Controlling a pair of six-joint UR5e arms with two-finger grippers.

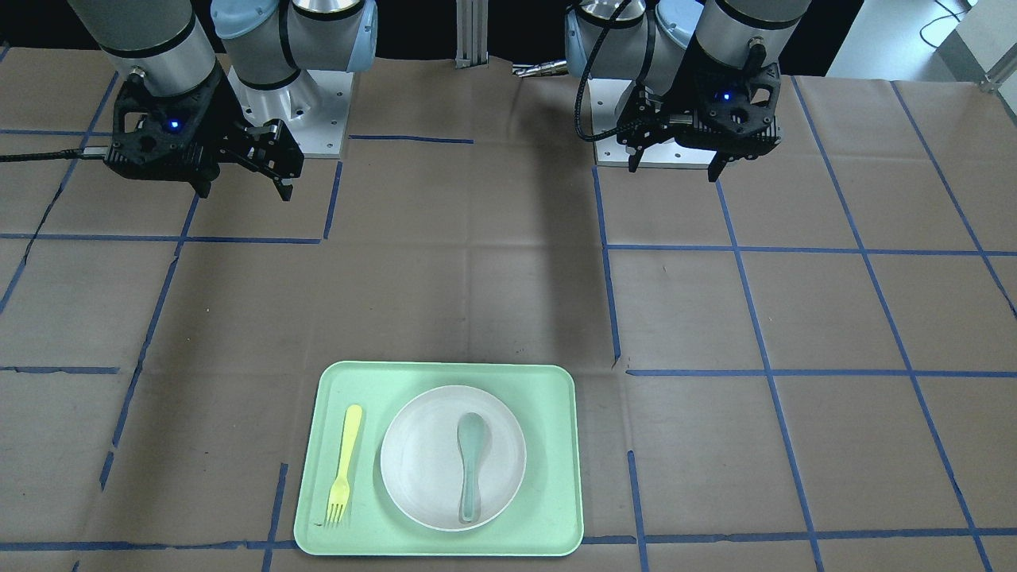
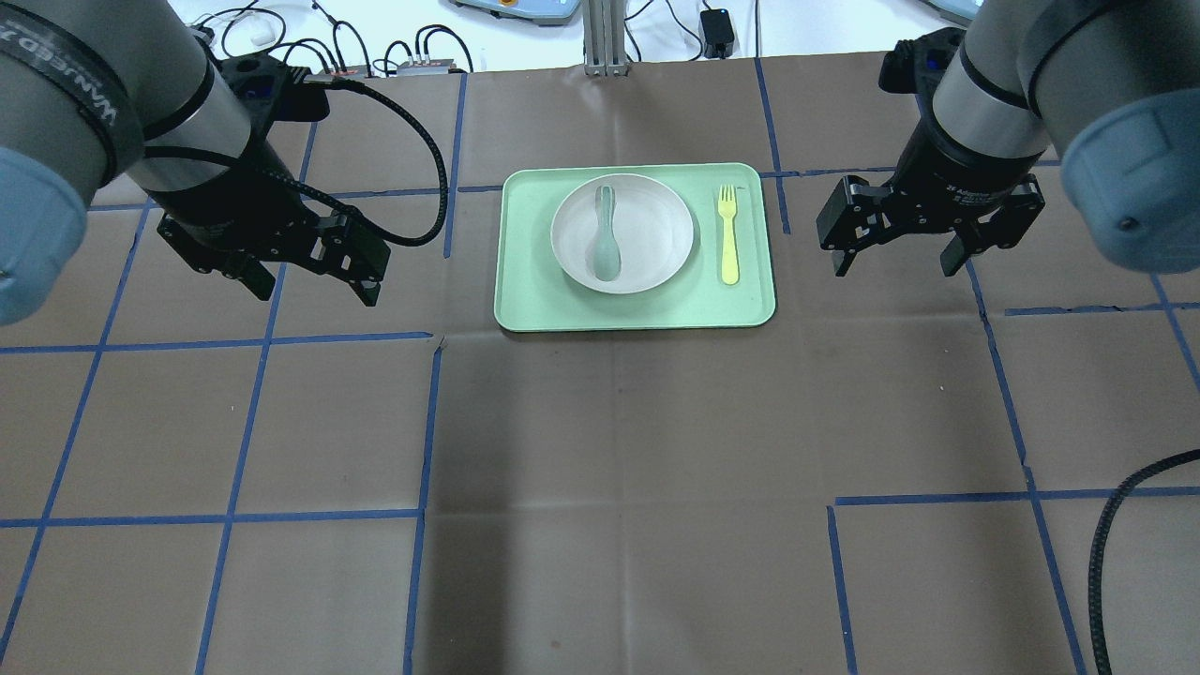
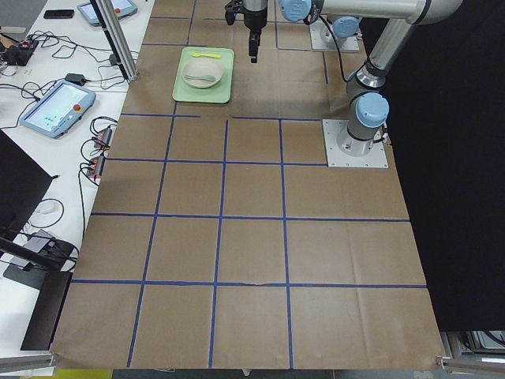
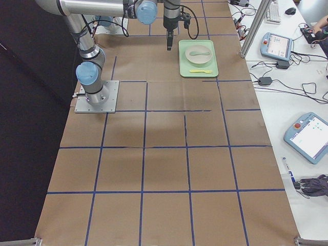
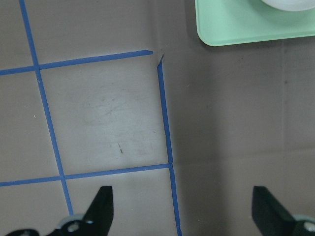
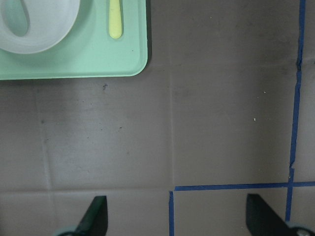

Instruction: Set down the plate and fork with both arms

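The off-white plate sits on the mint-green tray with a grey-green spoon lying in it. The pale-yellow fork lies flat on the tray beside the plate, on the side of my right arm. In the front view the plate and fork lie the same way. My left gripper hangs open and empty over bare table, left of the tray. My right gripper hangs open and empty, right of the tray. Neither touches anything.
The table is covered in brown paper with a blue tape grid. The tray stands at the far middle of the table. The left wrist view shows a tray corner; the right wrist view shows the tray and the fork's handle end.
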